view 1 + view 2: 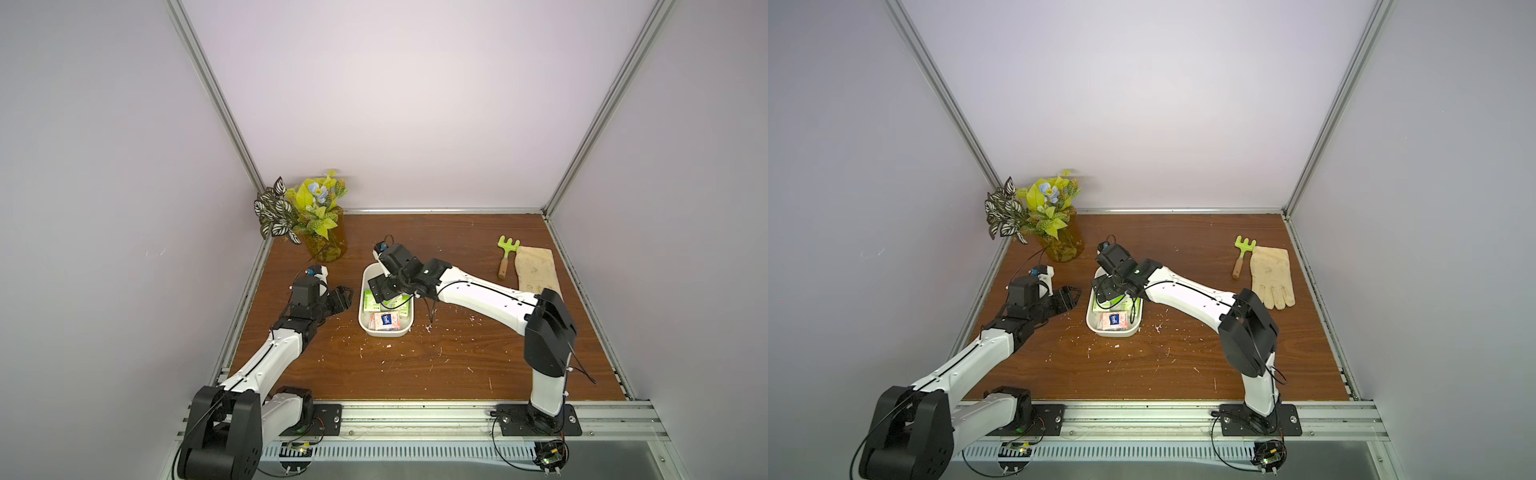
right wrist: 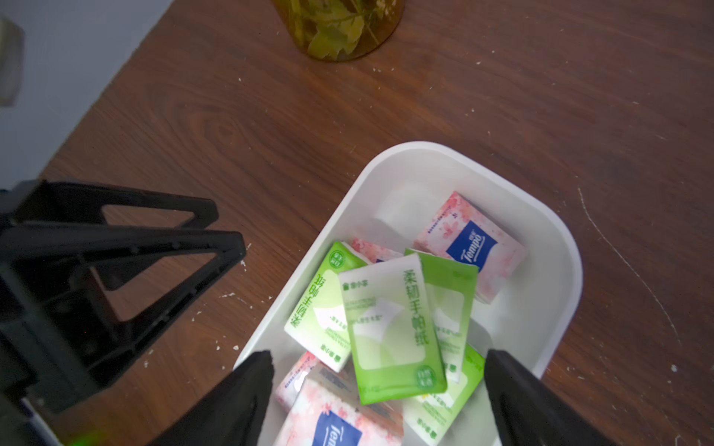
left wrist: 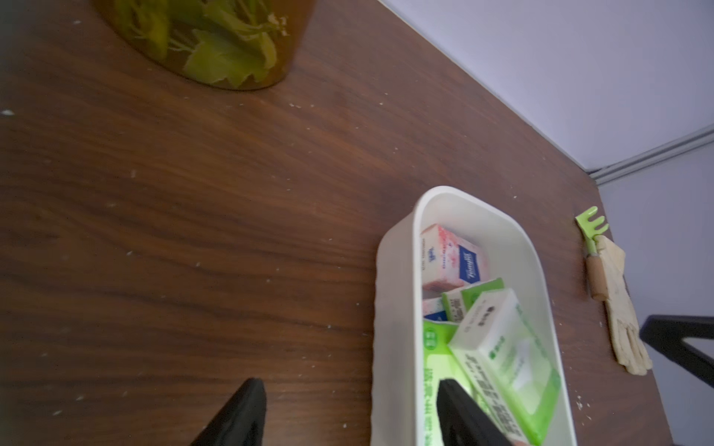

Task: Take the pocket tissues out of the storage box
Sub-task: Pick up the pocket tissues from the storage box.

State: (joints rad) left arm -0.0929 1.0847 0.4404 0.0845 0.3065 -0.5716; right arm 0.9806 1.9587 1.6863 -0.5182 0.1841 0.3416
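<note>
The white storage box (image 1: 362,320) (image 1: 1090,322) stands mid-table and holds several pocket tissues. Green-and-white packets (image 2: 390,328) (image 3: 502,340) lie stacked over pink ones with a dark blue label (image 2: 469,241) (image 1: 386,322). My right gripper (image 2: 378,355) (image 1: 388,293) hangs open over the box, its jaws wide apart above the packets and gripping nothing. My left gripper (image 3: 349,386) (image 1: 348,296) is open beside the box's left wall (image 3: 394,309). In the left wrist view one finger shows over the table and the other over the packets.
An amber vase (image 1: 326,245) of leafy plants stands at the back left, close behind the left gripper. A green toy rake (image 1: 507,249) and a pale glove (image 1: 1271,278) lie at the back right. Walls and aluminium rails bound the wooden table.
</note>
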